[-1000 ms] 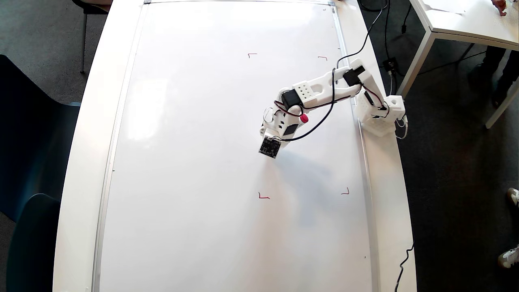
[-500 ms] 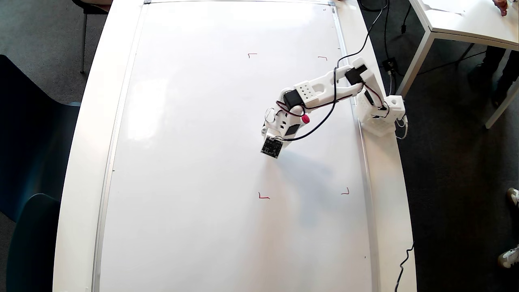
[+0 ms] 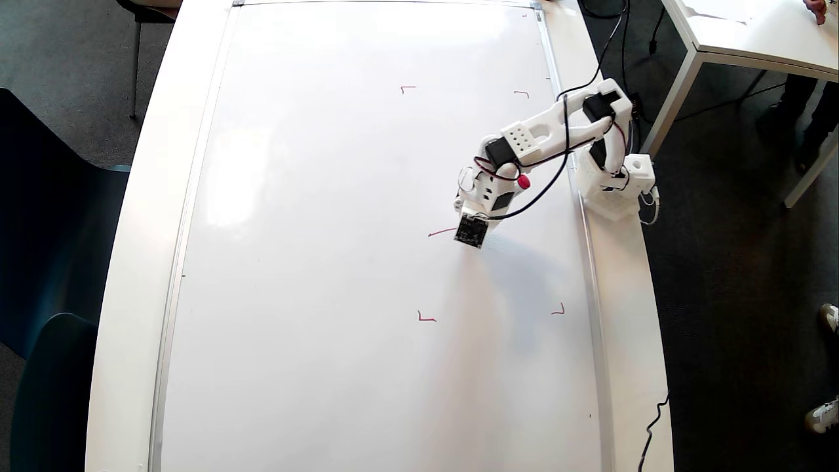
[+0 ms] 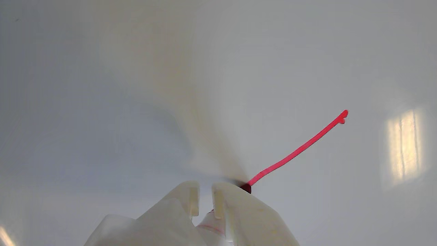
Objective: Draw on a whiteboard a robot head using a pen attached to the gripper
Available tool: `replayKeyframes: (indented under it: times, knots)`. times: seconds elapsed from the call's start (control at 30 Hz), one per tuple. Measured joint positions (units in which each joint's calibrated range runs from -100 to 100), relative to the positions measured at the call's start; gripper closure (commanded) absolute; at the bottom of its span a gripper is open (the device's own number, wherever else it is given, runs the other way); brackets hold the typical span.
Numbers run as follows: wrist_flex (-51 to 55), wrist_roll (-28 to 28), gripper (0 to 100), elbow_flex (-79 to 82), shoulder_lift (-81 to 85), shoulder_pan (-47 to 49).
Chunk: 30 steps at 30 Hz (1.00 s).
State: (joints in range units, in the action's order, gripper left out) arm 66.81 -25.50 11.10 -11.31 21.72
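The whiteboard fills most of the overhead view, and its glossy surface fills the wrist view. My white gripper hangs over its right half, inside four small red corner marks. The fingers stand almost together, shut on the pen, whose red cap sticks out beside the wrist. The dark red tip touches the board. Of the robot head, only one short red stroke shows. In the wrist view this stroke runs from the tip up to the right.
The arm's white base sits on the table strip right of the board's silver frame. A black cable runs off past the top edge. A second white table stands at the upper right, with dark chairs on the left.
The arm has pulled the gripper to the right and slightly up, toward its base. It left a short red stroke on the board where none showed before.
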Motion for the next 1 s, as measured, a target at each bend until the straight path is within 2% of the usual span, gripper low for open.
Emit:
replayKeyframes:
  times: [0.6,1.0]
  knots:
    - [-1.7,-1.6,99,29.0,23.1,2.0]
    - [-1.8,-1.6,99,32.3,26.3,2.0]
